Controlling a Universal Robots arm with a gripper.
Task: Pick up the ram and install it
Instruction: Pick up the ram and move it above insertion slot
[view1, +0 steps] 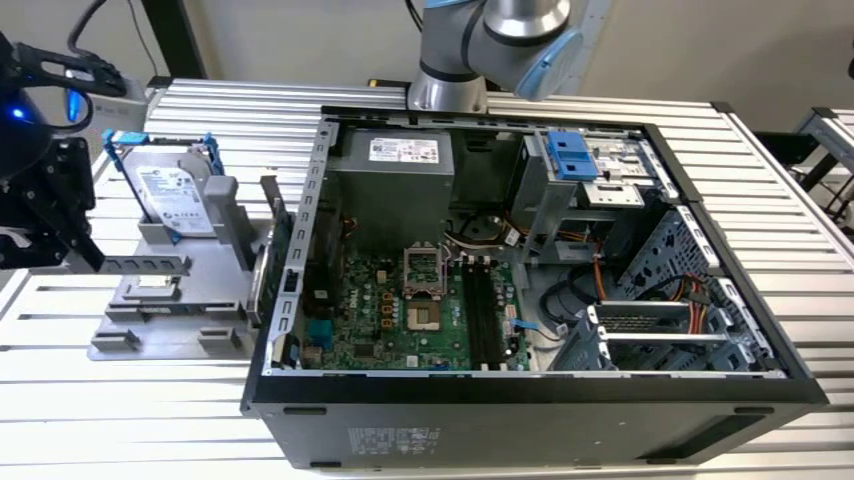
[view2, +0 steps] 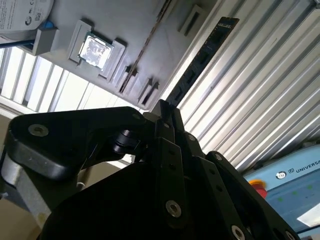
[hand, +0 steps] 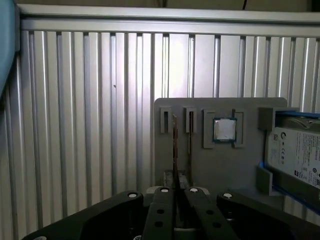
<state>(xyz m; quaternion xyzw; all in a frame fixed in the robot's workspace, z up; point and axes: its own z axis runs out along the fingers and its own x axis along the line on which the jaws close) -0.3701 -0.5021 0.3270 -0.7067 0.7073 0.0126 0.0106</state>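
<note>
Our tool (view2: 165, 112) is clamped shut near the middle of the ram (view2: 201, 56), which juts out on both sides of the fingertips over the grey holder (hand: 220, 165). We judge the stick sits clear of the holder's narrow slots. The middle grip seems chosen to leave the long edges free. A hard drive (view1: 174, 195) stands upright on the holder. Beside the holder, the open computer case (view1: 534, 395) raises a tall side wall. The ribbed tabletop (view1: 134, 420) lies bare on the holder's other sides.
</note>
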